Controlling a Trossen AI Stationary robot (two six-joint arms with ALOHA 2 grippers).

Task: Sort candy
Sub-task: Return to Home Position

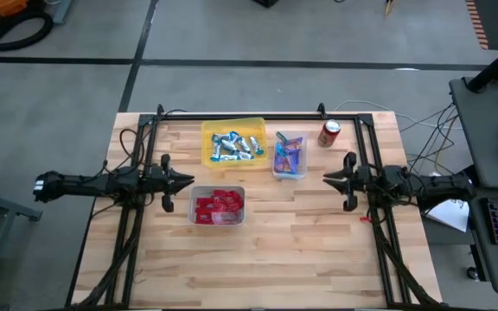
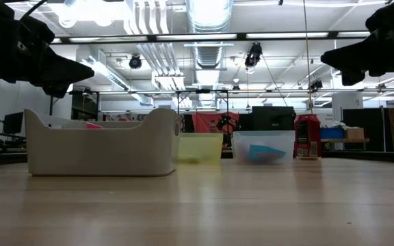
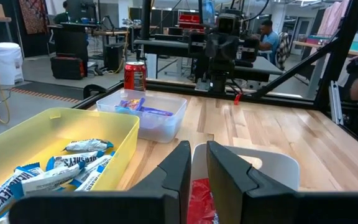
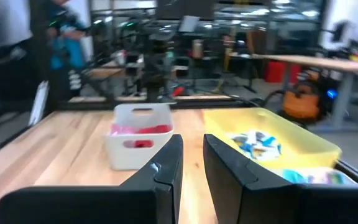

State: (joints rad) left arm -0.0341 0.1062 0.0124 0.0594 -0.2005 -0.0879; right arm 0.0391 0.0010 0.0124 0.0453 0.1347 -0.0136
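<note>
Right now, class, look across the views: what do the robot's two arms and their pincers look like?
Both arms are dark, almost black, and slim. Each ends in a two-finger pincer: the left pincer and the right pincer. In the wrist views the fingers are flat, angular black blades. Black cables trail along the frame rails.

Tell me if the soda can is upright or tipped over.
Upright: the can stands on its base on the table, its round top facing up.

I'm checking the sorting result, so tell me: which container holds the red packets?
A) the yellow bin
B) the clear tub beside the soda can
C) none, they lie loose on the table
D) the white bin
D: in the high view the red packets fill the white bin, while the yellow bin holds blue-and-silver bars.
</note>
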